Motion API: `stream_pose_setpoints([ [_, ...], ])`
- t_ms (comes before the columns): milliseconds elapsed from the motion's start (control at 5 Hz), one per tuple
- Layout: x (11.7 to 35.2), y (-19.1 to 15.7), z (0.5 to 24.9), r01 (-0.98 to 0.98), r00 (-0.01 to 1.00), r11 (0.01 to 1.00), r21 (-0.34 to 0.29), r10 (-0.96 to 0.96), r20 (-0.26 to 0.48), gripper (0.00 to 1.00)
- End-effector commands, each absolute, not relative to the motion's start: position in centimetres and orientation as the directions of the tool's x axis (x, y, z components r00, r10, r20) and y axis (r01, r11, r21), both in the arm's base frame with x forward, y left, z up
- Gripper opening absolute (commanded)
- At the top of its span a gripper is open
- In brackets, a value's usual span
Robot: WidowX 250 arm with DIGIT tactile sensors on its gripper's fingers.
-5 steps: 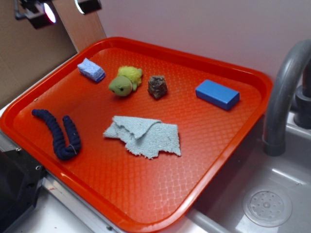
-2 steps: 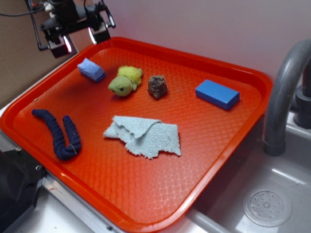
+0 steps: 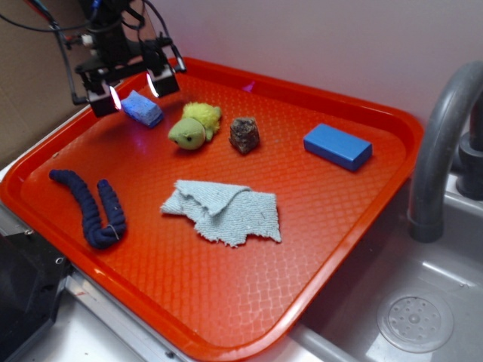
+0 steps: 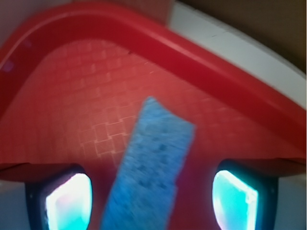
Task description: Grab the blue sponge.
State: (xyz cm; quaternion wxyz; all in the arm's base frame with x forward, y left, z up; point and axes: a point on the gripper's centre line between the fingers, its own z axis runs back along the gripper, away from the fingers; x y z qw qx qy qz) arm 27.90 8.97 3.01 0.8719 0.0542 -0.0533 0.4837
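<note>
The blue sponge (image 3: 142,108), small, pale and porous, lies near the far left corner of the red tray (image 3: 362,226). My gripper (image 3: 133,84) hangs just above it, open, one finger to each side. In the wrist view the blue sponge (image 4: 151,163) runs slanted between the two glowing fingertips (image 4: 69,199), with gaps on both sides and no contact visible. The gripper (image 4: 151,201) is wide open there.
On the tray are a green plush toy (image 3: 194,126), a brown lump (image 3: 244,134), a bright blue block (image 3: 337,145), a grey-blue cloth (image 3: 224,210) and a dark blue rope piece (image 3: 92,206). A grey faucet (image 3: 445,143) and sink (image 3: 415,320) are at right.
The gripper has come down and forward from the top left corner, from above the tray's edge to just over the sponge. Nothing on the tray has moved.
</note>
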Motion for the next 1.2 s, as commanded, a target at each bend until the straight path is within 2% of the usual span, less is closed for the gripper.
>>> stream_pose_setpoints([
  [0,27.8,8.6,1.9,-0.808,0.583,0.589,-0.009,0.802,0.132,0.0],
  [200,27.4,8.1,4.5,-0.76,0.639,0.65,-0.007,0.749,0.175,0.0],
  [400,26.5,6.0,9.5,-0.574,0.806,0.815,0.082,0.545,0.23,0.0],
  [600,25.4,3.0,14.4,-0.36,0.903,0.927,0.103,0.318,0.289,0.0],
  [800,24.7,0.3,17.5,-0.112,0.98,0.984,0.141,0.086,0.178,0.0],
  [1000,24.0,-1.9,20.6,0.038,0.981,0.997,0.072,-0.051,0.189,0.0],
])
